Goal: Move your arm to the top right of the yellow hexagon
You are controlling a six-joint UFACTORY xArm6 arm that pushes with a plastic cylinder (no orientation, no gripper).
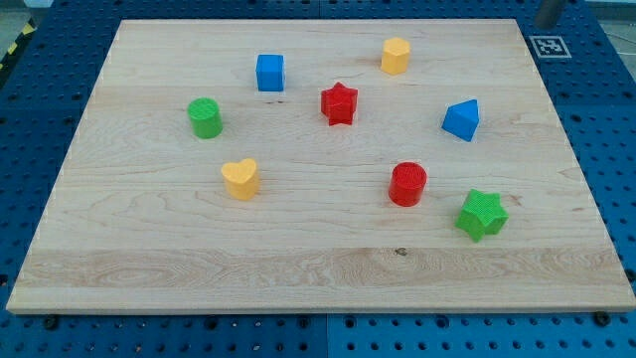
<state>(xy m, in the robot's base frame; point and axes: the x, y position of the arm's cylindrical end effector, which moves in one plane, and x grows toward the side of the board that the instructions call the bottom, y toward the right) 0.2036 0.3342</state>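
The yellow hexagon (pixel 396 56) stands near the top of the wooden board (pixel 318 268), a little right of centre. A grey rod end shows at the view's top right edge, and my tip (pixel 545 23) is just beyond the board's top right corner. It is well to the right of the yellow hexagon and slightly above it, touching no block. Only the rod's lowest part is in view.
Other blocks on the board: blue cube (pixel 270 73), red star (pixel 339 103), green cylinder (pixel 205 118), blue wedge-like block (pixel 461 120), yellow heart (pixel 239 179), red cylinder (pixel 407 184), green star (pixel 481 215). A black-and-white marker tag (pixel 549 46) sits at the top right corner.
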